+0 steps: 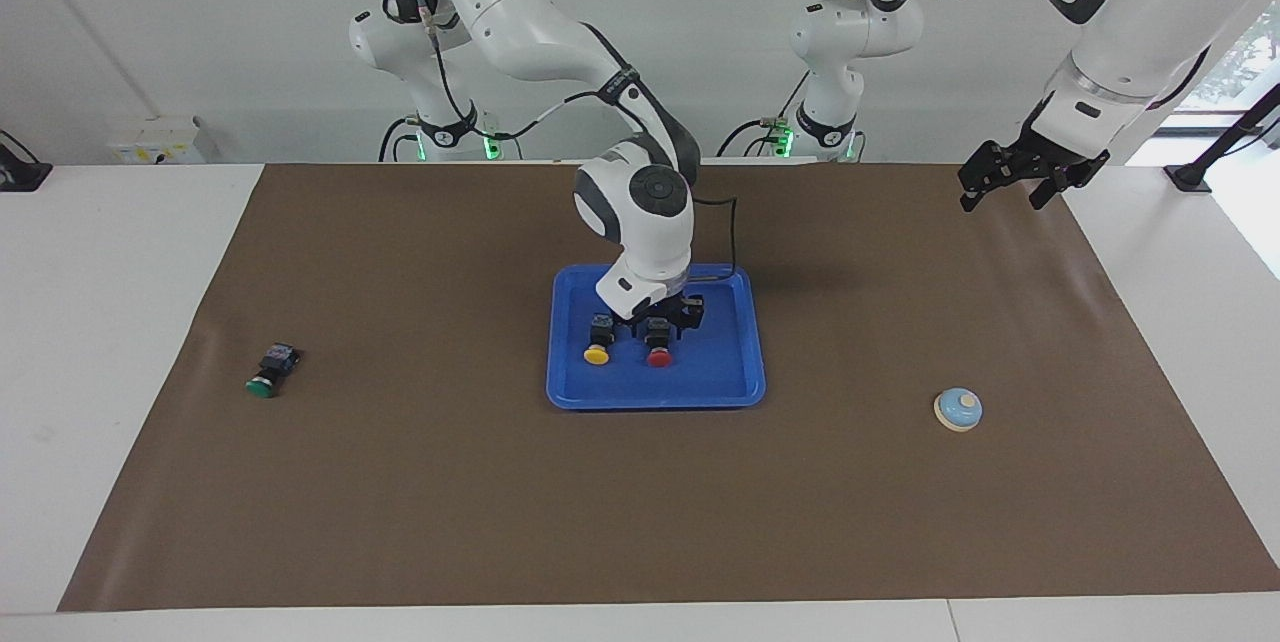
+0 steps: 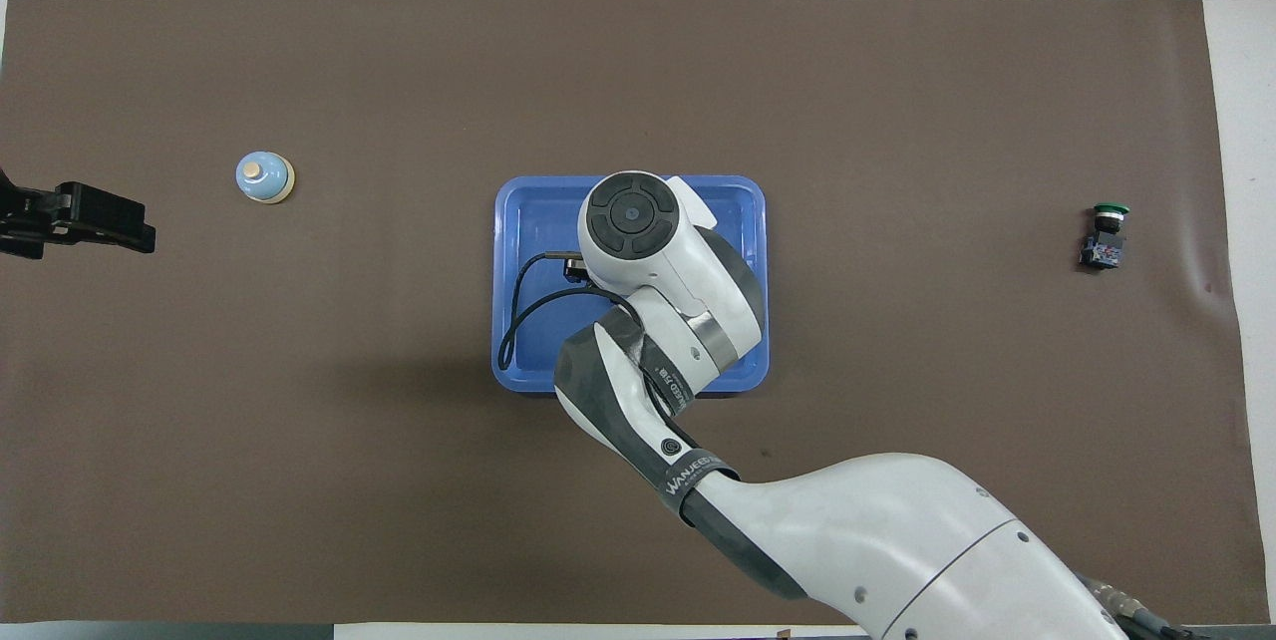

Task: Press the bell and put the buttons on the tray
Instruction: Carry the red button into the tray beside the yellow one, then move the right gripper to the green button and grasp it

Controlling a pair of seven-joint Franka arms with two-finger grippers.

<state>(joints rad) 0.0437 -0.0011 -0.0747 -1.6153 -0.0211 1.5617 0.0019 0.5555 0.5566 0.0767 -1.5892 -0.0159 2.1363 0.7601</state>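
Placing the red button [image 1: 659,356] on the tray [image 1: 720,392]

Right gripper [image 1: 662,314] sits low over it beside yellow [image 1: 597,354], grip unclear; green [image 1: 263,385] and bell [image 1: 958,409] flank the tray; left gripper [image 1: 1030,180] waits.

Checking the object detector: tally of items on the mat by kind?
Buttons: 3 – yellow button and red button on the tray, green button on the mat toward the right arm's end
Bell: 1
Tray: 1
Total: 5
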